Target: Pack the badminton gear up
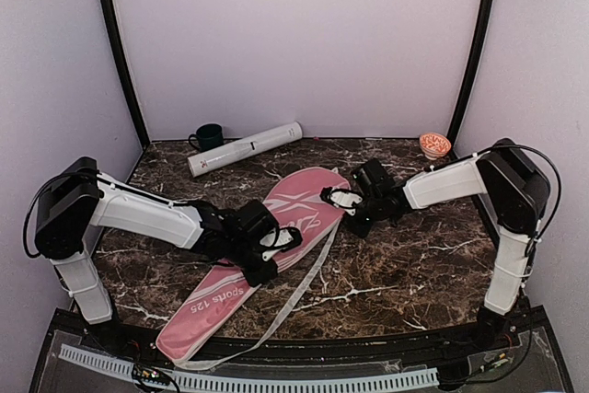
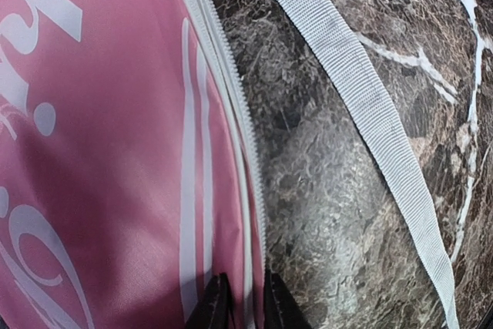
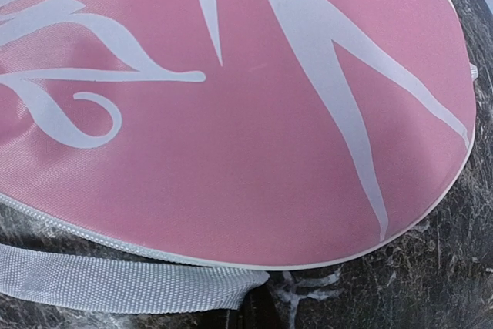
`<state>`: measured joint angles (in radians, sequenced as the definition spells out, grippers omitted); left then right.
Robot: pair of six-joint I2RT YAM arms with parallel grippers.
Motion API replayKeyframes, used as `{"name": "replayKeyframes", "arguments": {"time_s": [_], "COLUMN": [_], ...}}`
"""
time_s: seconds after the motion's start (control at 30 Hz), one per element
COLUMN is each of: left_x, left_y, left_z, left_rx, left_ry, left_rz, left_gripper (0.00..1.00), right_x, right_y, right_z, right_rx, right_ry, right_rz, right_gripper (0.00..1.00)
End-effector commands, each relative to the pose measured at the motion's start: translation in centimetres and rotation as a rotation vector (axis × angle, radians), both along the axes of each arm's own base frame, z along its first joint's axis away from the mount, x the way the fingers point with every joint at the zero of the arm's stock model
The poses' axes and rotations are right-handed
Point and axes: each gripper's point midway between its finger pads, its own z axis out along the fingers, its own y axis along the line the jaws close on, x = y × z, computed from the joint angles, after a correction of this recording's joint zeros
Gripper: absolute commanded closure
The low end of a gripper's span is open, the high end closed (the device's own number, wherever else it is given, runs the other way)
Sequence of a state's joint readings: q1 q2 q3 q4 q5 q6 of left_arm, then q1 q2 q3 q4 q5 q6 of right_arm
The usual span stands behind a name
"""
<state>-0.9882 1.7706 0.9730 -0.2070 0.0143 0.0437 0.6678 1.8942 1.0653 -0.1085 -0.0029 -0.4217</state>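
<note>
Right now the pink bag point(image 1: 213, 299) lies flat on the marble table point(image 1: 414, 255), running at a slant from the near left edge up toward the middle, its wide head farthest from the arm bases. Its white strap point(image 2: 363, 105) trails loose on the table along the bag's right side. The left gripper point(image 1: 273, 248) sits low over the bag's middle. In the left wrist view its fingertips point(image 2: 218, 306) are drawn almost together, with the bag's zip point(image 2: 231, 90) edge running between them, so it looks pinched on that edge. The right gripper point(image 1: 339, 198) is at the rim of the bag's head. Its wrist camera shows the pink cloth, the white print and one end of the strap, but hardly any of the fingers, so I cannot tell how wide it is or whether it holds anything. The white tube point(image 1: 244, 148) lies on its side at the back of the table, well apart from the bag, with a green mug point(image 1: 208, 136) just behind its left end. An orange bowl point(image 1: 434, 144) sits in the far right corner.
</note>
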Motion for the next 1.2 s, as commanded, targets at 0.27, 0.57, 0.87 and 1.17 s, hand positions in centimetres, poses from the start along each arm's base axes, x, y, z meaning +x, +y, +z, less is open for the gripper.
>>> {"name": "replayKeyframes", "arguments": {"time_s": [0.27,0.57,0.87,1.17], "left_x": [0.4,-0.2,0.0,-0.2], "left_y": [1.3,-0.5,-1.1,-0.8], "left_z": [-1.1,-1.4,-1.4,-1.5], "left_rx": [-0.018,-0.094,-0.104,-0.098], "left_ry": [0.089,0.168,0.179,0.181], "left_rz": [0.075,0.058,0.062,0.062], "left_gripper": [0.99,1.00,1.00,1.00], "right_x": [-2.5,-5.1,-8.0,-4.9], "right_y": [-1.2,4.3,6.6,2.0], "right_z": [-1.6,0.3,-1.9,-1.9], "right_rx": [-0.031,0.125,0.170,0.212], "right_ry": [0.085,0.138,0.226,0.163], "right_rz": [-0.061,-0.002,0.000,-0.238], "right_gripper": [1.00,1.00,1.00,0.87]}}
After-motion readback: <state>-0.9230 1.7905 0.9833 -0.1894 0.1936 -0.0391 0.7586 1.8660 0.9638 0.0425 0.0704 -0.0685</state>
